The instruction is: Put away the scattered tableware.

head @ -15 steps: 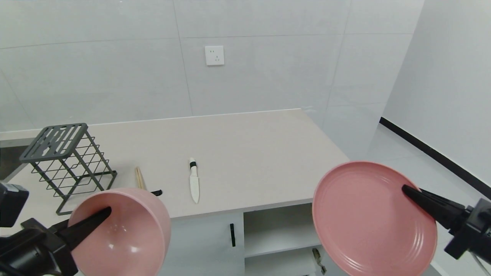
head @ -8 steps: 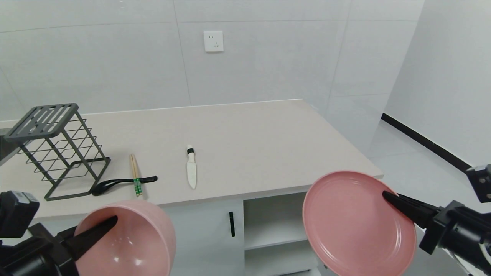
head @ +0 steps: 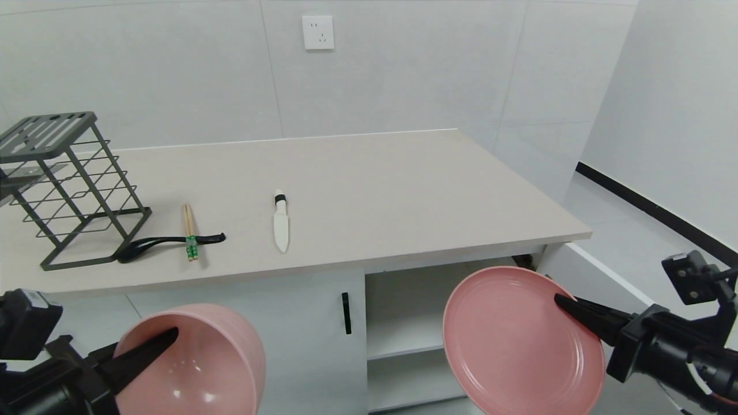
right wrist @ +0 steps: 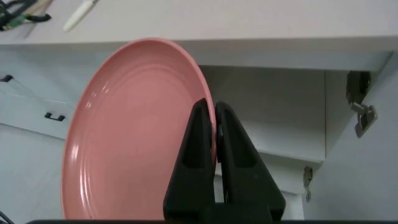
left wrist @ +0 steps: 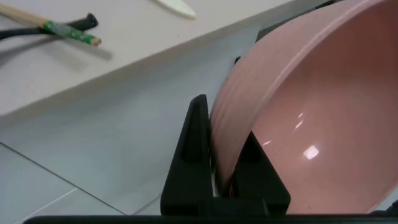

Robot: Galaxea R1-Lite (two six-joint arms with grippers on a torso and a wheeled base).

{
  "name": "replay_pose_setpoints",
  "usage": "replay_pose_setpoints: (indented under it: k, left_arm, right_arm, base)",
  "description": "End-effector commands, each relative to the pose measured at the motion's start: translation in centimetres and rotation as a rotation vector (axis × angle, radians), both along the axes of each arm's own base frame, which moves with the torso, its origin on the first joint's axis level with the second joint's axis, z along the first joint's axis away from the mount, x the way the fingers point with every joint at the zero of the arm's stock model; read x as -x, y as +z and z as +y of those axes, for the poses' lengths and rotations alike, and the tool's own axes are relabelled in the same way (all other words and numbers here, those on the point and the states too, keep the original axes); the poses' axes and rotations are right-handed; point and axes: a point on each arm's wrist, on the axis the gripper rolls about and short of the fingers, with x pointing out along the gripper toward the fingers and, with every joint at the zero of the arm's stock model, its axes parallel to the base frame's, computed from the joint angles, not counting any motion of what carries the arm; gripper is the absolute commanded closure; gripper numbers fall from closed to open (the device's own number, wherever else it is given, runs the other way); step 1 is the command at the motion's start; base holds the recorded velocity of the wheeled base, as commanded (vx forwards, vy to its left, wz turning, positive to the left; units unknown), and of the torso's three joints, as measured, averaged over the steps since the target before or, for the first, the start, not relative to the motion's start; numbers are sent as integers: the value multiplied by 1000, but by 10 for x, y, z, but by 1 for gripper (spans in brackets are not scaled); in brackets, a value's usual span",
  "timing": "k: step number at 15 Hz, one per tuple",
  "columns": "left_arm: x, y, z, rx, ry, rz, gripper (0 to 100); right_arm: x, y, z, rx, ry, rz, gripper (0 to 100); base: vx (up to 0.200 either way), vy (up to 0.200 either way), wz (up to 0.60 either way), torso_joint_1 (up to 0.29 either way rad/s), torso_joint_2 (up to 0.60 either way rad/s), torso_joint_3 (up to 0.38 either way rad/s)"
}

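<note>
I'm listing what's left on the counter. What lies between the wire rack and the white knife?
In the head view, chopsticks crossing a black spoon lie between the rack and the knife.

Left of the black bar handle (head: pixel 345 313) on the white cabinet door (head: pixel 300 346), the left gripper (head: pixel 168 335) has matte black, tapering, pointed fingers (left wrist: pixel 196 143). Right of that handle, the right gripper (head: pixel 560 300) matches, backed by a square black module (head: pixel 689 278) and thin reddish cable (head: pixel 714 396).

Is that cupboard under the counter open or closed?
Open on the right side: the cupboard shows its shelf inside. The left door, with a black handle, is shut.
</note>
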Motion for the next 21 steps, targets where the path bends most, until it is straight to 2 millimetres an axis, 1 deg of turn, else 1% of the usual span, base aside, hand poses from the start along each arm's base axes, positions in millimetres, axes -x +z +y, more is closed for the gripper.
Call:
replay_pose_setpoints:
  k: [1,6,13,17,19,21]
  left_arm:
    - [0,0,0,0,2,4,100]
    - [-2,-2,1,2,9,19,100]
    - [-7,-6,1,1,11,60,100]
    - [-9,-9,0,-2,11,81,100]
    - [-9,-9,1,-2,12,79,100]
    - [-9,-9,1,-1,18,79,100]
  right_arm:
    - [-2,-4,1,7,3,22,100]
    - [-12,-10,5,6,6,21,100]
    - [-10,-13,14,25,58,24,100]
    - [-13,-22,15,74,66,56,100]
    - [-12,-27,17,98,75,93,100]
    - [-17,-39,17,172,70,123,100]
  base:
    - [0,0,0,-256,500,237]
    - [0,0,0,-253,484,232]
    - [0,0,0,-254,403,178]
    - [0,0,0,-223,315,130]
    - [0,0,0,-73,261,80]
    - [0,0,0,-15,195,41]
